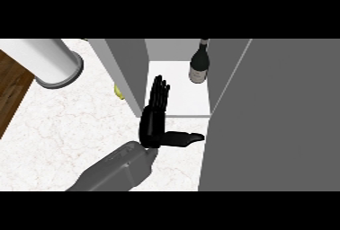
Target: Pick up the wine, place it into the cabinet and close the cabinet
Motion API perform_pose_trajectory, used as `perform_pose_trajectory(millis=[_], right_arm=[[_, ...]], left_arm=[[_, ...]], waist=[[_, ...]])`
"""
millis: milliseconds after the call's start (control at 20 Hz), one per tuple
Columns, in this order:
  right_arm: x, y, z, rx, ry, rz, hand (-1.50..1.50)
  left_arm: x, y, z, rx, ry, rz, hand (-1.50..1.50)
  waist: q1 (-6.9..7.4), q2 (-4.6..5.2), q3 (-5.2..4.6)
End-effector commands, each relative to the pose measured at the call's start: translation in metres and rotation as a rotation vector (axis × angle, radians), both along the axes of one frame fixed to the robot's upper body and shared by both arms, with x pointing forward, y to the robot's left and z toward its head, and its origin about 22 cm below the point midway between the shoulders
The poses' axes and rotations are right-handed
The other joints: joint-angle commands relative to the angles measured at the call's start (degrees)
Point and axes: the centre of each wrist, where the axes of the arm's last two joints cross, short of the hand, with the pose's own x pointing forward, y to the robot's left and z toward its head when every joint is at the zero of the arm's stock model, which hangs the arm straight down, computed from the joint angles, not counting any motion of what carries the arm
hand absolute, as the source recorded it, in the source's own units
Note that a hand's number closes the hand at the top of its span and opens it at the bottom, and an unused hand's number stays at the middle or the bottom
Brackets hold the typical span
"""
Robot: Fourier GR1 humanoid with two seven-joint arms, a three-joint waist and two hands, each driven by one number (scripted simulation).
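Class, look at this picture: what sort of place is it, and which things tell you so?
Probably a kitchen: a white marbled stone counter, an open grey cabinet with a dark glass wine bottle standing inside, and a wooden floor strip beside the counter.

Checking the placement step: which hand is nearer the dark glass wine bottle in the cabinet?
Left hand, open, just below-left of the dark glass wine bottle. The right hand is out of view.

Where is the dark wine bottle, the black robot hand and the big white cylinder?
dark wine bottle [199, 71]: head view, on its label.
black robot hand [154, 119]: head view, on its palm.
big white cylinder [48, 58]: head view, on its side.
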Motion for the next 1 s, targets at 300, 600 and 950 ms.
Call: perform_pose_trajectory(millis=[300,600,950], right_arm=[[0.011,-0.005,0.002,-0.019,-0.036,-0.026,-1.50],[-0.015,-0.004,0.004,-0.139,-0.036,0.124,1.50],[-0.037,0.002,0.007,-0.165,-0.016,0.300,1.50]], left_arm=[[-0.036,0.049,0.030,0.028,-0.046,-0.125,-1.50],[-0.075,0.085,0.040,0.014,-0.061,-0.211,-1.50],[-0.105,0.132,0.053,0.003,-0.067,-0.217,1.50]], waist=[[0.22,0.06,0.02],[0.38,-0.10,0.02],[0.17,-0.12,-0.01]])
